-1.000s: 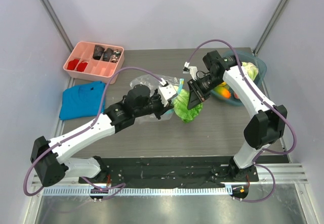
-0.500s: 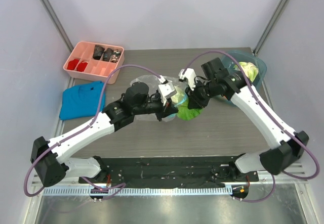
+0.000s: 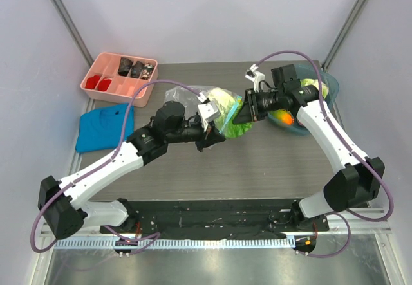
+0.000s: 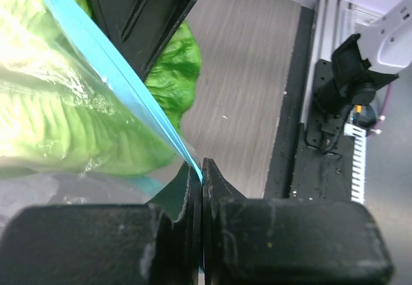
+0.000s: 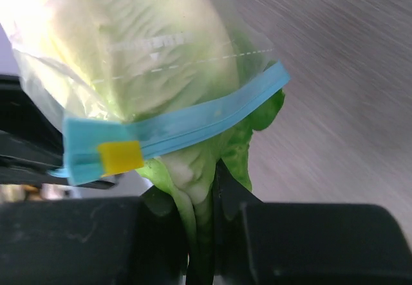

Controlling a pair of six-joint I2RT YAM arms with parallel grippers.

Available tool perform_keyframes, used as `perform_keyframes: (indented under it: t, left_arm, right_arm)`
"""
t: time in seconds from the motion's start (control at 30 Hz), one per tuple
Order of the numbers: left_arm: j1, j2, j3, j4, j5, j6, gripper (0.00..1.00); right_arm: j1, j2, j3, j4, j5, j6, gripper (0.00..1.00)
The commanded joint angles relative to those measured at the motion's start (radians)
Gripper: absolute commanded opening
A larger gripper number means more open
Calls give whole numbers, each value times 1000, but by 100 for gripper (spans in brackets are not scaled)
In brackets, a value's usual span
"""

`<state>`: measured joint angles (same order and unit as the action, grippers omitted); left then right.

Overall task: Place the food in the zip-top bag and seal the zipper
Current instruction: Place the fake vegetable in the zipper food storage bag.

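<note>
Wrapping the cabbage (image 5: 196,188), the zip-top bag (image 5: 161,53) blurs its leaves.

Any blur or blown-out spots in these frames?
Right wrist: grey wood-grain table streaked with blur, pale green leafy cabbage blown out top left. Left wrist: cabbage washed out behind the clear crinkly plastic bag. Top external: sharp, evenly lit.

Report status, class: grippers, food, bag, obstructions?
Left gripper shut on zipper. Right gripper shut on cabbage leaves. Cabbage partly inside zip-top bag, leafy end outside. Nothing in the way.
</note>
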<state>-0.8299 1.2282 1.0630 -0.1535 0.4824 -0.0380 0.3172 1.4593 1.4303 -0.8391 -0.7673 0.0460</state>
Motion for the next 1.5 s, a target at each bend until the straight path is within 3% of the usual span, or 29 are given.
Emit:
perform_keyframes:
  t: [0.0, 0.03, 0.07, 0.1, 0.17, 0.2, 0.67, 0.73, 0.83, 0.97, 1.07, 1.3, 1.33, 1.47]
  left_arm:
    - [-6, -94, -32, -64, 12, 33, 0]
    - [-8, -98, -37, -67, 10, 33, 0]
    - [-8, -98, -40, -73, 12, 29, 0]
    - [-8, -96, -38, -80, 2, 26, 0]
    - [1, -93, -28, -112, -10, 26, 0]
    - [5, -88, -23, -129, -10, 30, 0]
    - [57, -76, 23, -310, -34, 162, 0]
    - [58, -75, 35, -317, -28, 152, 0]
    - [57, -55, 51, -250, 198, 81, 0]
    - [37, 34, 89, -77, 312, -237, 0]
    - [37, 100, 156, -43, 352, -299, 0]
    - [78, 93, 196, 31, 323, -417, 0]
    - [87, 94, 193, 51, 329, -468, 0]
    - [139, 85, 160, 46, 334, -525, 0]
  right_arm:
    - [-36, -85, -91, 463, -219, 475, 1]
    - [-36, -99, -129, 553, -233, 562, 1]
    - [-38, -109, -172, 657, -237, 774, 1]
    - [-38, -129, -258, 890, -240, 875, 1]
    - [-38, -132, -307, 1036, -245, 1077, 1]
    - [-38, -131, -320, 1102, -248, 1103, 1]
    - [-23, -137, -297, 1201, -195, 1272, 1]
    - [-20, -154, -306, 1186, -149, 1276, 1]
    - [15, -168, -335, 1190, -66, 1284, 1]
    - [69, -154, -373, 1256, 28, 1293, 1]
    - [115, -169, -406, 1301, 132, 1275, 1]
    - [207, -301, -507, 1165, 420, 850, 1]
    - [207, -315, -516, 1161, 440, 757, 1]
    - [207, -366, -534, 1213, 447, 634, 1]
